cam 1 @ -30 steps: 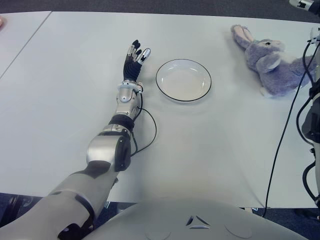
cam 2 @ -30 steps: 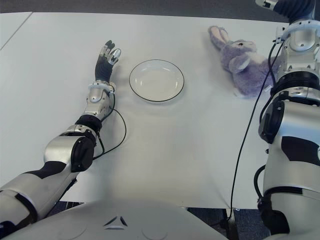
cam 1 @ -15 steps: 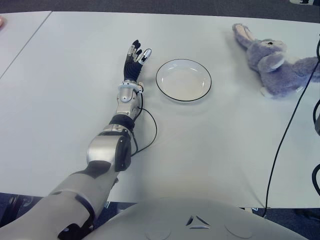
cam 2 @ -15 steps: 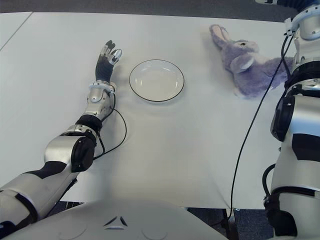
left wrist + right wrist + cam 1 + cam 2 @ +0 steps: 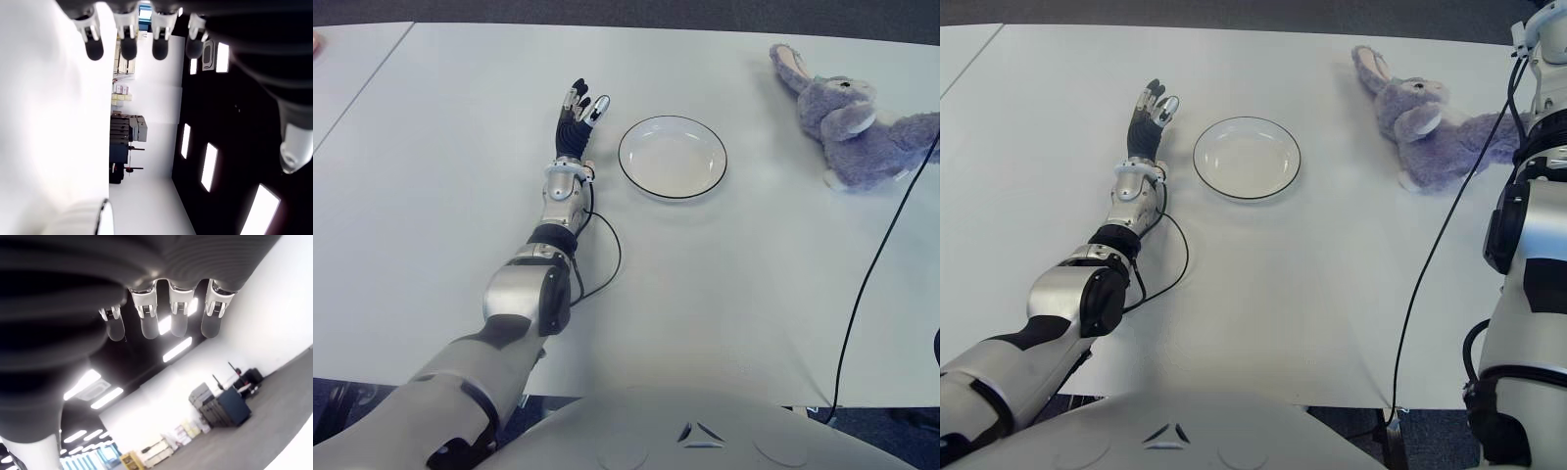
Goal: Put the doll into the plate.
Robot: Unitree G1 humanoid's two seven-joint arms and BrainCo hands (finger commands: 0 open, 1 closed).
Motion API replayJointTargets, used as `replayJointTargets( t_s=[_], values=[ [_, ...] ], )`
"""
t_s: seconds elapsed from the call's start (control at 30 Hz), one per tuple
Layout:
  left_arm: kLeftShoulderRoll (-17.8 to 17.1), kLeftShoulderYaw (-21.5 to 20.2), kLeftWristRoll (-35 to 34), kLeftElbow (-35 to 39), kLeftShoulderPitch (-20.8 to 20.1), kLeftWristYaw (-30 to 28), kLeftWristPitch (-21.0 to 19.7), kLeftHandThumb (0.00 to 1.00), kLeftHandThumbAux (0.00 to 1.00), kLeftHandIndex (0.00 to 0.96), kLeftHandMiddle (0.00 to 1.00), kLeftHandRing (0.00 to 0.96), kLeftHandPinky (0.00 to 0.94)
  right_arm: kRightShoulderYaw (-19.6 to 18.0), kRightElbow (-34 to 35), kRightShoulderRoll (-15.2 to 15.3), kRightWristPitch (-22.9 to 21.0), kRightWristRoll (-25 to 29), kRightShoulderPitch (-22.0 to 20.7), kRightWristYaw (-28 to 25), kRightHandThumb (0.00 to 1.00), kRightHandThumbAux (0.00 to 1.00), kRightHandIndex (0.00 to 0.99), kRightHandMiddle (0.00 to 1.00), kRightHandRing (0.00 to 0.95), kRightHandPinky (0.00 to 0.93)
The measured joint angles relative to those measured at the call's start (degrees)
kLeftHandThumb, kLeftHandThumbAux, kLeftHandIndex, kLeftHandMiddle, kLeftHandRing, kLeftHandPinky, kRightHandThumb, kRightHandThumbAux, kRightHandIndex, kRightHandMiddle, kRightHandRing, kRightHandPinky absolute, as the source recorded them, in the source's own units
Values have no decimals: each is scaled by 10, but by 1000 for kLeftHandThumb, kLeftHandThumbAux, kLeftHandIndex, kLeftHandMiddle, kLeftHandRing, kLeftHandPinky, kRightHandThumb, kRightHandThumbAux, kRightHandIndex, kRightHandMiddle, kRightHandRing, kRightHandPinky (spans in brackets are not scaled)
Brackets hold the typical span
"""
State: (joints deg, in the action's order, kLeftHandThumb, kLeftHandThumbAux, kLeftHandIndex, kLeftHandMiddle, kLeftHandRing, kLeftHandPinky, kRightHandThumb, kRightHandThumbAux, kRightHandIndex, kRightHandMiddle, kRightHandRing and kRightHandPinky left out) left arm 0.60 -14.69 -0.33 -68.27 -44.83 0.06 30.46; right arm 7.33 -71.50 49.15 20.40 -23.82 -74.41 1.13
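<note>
1. The grey plush rabbit doll (image 5: 852, 116) lies on its side at the far right of the white table (image 5: 724, 284), one ear pointing toward the far edge (nobody is holding it).
2. The white plate (image 5: 673, 157), black-rimmed and holding nothing, sits near the middle of the table, well apart from the doll on its right.
3. The left hand (image 5: 579, 116) is stretched out flat just left of the plate, fingers extended and relaxed, grasping nothing; the left wrist view shows the same straight fingertips (image 5: 128, 48) with the far room behind.
4. The right arm (image 5: 1538, 225) stands up at the right edge of the scene, just beside the doll; its hand is out of sight in both eye views.
5. In the right wrist view the right hand (image 5: 161, 318) has its fingers extended, nothing between them, with ceiling lights and the far room behind (so it is raised and pointing off the table).
6. A black cable (image 5: 871, 284) runs from the doll's side toward the near right table edge.
</note>
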Motion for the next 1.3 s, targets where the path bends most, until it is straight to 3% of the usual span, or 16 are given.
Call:
replayJointTargets(
  t_s=[0.3, 0.73, 1.07, 1.3],
  values=[
    [1, 0, 0, 0, 0, 2, 0, 0, 495, 0, 0, 0, 0, 52, 16, 5, 0, -49, 36, 12, 0, 663, 84, 16, 0, 0],
    [2, 1, 4, 0, -1, 2, 0, 0, 506, 0, 0, 0, 0, 113, 110, 32, 1, -98, 186, -52, 30, 663, 104, 0, 0, 0],
    [2, 1, 8, 0, -1, 2, -5, 0, 529, 0, 0, 0, 6, 114, 205, 70, 2, -96, 257, -109, 117, 655, 81, 0, 0, 59],
    [2, 1, 9, 0, -1, 2, -6, 0, 537, 0, 0, 0, 13, 88, 304, 96, -2, -76, 341, -146, 153, 649, 64, 0, 0, 110]
  ],
)
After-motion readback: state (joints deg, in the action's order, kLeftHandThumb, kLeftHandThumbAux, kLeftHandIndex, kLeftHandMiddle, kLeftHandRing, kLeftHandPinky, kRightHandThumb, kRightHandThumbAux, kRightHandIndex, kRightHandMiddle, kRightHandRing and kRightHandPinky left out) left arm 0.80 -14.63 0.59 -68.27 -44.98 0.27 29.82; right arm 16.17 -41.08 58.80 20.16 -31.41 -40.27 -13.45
